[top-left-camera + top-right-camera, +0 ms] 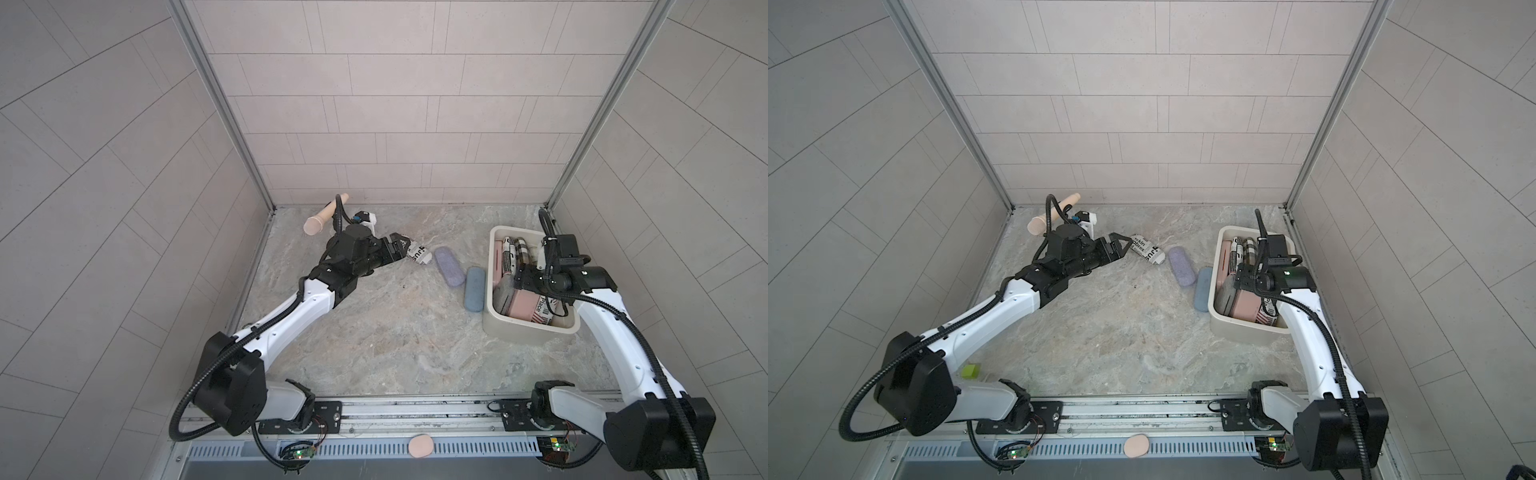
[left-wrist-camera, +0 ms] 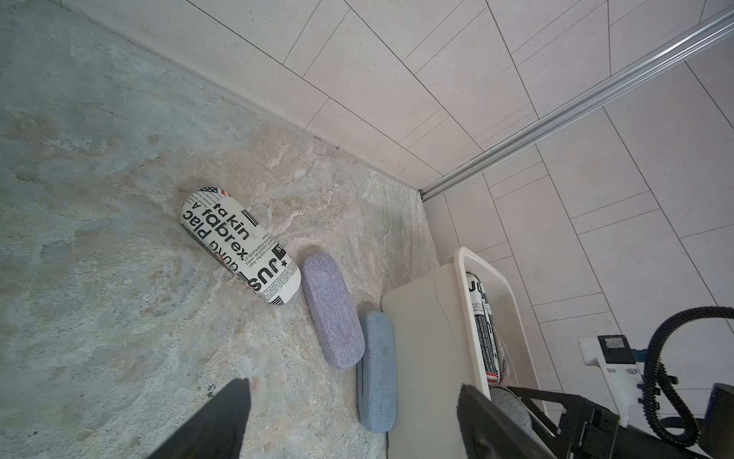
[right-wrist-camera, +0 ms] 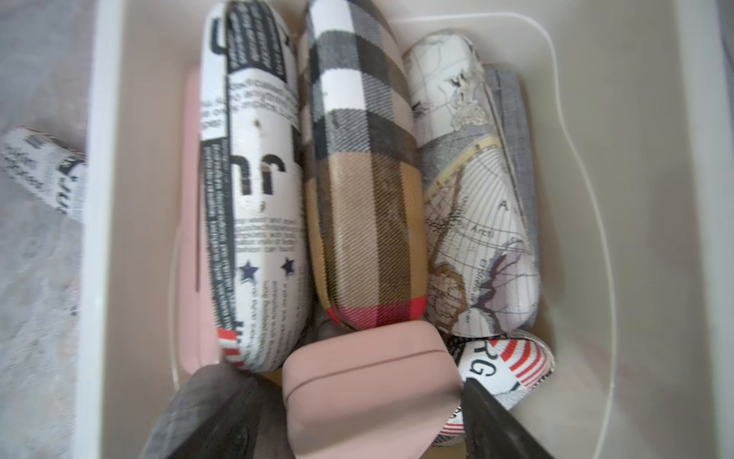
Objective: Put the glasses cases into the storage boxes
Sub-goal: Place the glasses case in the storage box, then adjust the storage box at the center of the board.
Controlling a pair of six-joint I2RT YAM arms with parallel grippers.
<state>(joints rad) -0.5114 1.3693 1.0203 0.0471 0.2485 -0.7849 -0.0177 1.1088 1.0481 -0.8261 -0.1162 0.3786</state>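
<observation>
Three glasses cases lie on the stone floor left of the storage box: a newspaper-print case [image 1: 420, 254] [image 2: 240, 244], a lavender one [image 1: 449, 266] [image 2: 333, 314] and a light blue one [image 1: 474, 289] [image 2: 377, 373] against the box wall. My left gripper [image 1: 407, 248] [image 2: 353, 421] is open and empty, just short of the newspaper-print case's left end. The cream storage box [image 1: 532, 328] [image 3: 135, 198] holds several cases. Inside it, my right gripper [image 3: 345, 377] straddles the end of a pink case [image 3: 369, 397]. Its fingers stand at both sides; I cannot see whether they grip it.
A pink cylinder with a wide round end is at the back left, right behind my left wrist. A small pink oval pad [image 1: 420, 446] rests on the front rail. A green block [image 1: 971, 370] lies by the left arm's base. Tiled walls close in three sides.
</observation>
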